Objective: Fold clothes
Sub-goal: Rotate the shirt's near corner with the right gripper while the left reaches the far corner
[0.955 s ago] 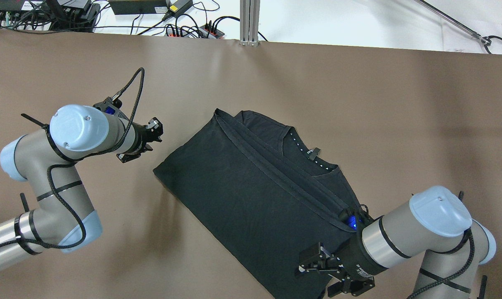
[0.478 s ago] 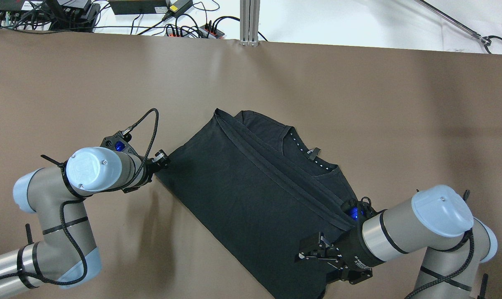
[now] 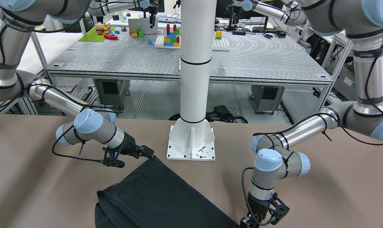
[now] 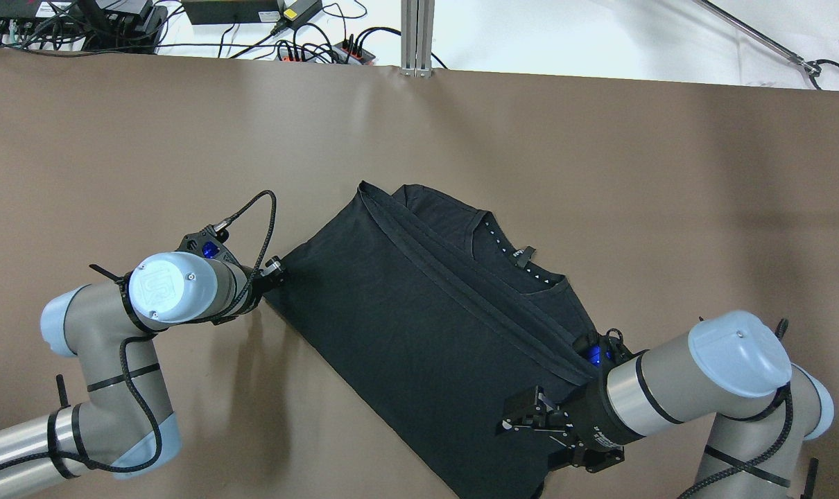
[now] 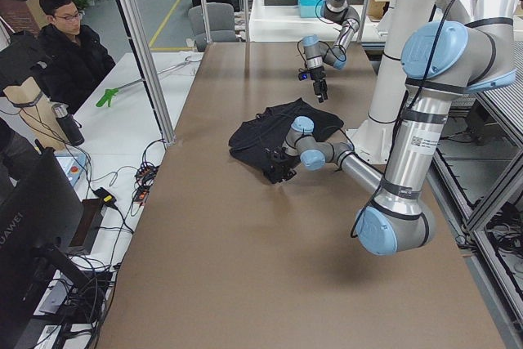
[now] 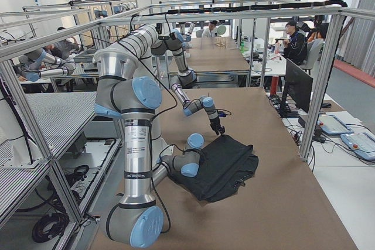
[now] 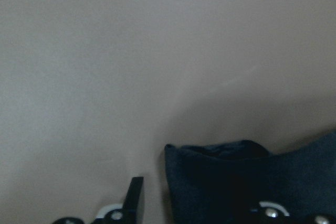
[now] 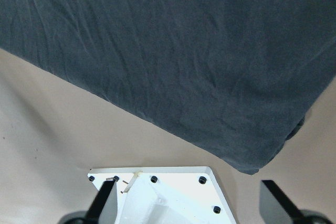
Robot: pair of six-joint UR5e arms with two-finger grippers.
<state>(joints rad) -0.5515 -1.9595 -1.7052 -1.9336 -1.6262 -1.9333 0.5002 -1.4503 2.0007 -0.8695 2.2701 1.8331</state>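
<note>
The black garment (image 4: 419,333) lies folded flat and slanted on the brown table, with a small dark grey neck label (image 4: 523,258) on top. It also shows in the front view (image 3: 160,196). My left gripper (image 4: 274,267) is low at the garment's left corner. In the left wrist view (image 7: 202,198) it is open, with that corner (image 7: 220,177) between the fingers. My right gripper (image 4: 520,416) is over the garment's near right part. In the right wrist view (image 8: 188,186) it is open and empty, with the fabric edge (image 8: 184,51) just ahead.
The white pillar base (image 3: 191,142) stands on the table (image 4: 600,173) on the robot's side, close to the garment's near corner. Cables and power strips (image 4: 308,48) and an aluminium post (image 4: 417,34) lie beyond the far edge. A person (image 5: 69,46) sits beside the table.
My left arm has swung in from open table and come down to the garment's left corner. My right gripper has barely shifted over the near right part. The garment has not moved.
</note>
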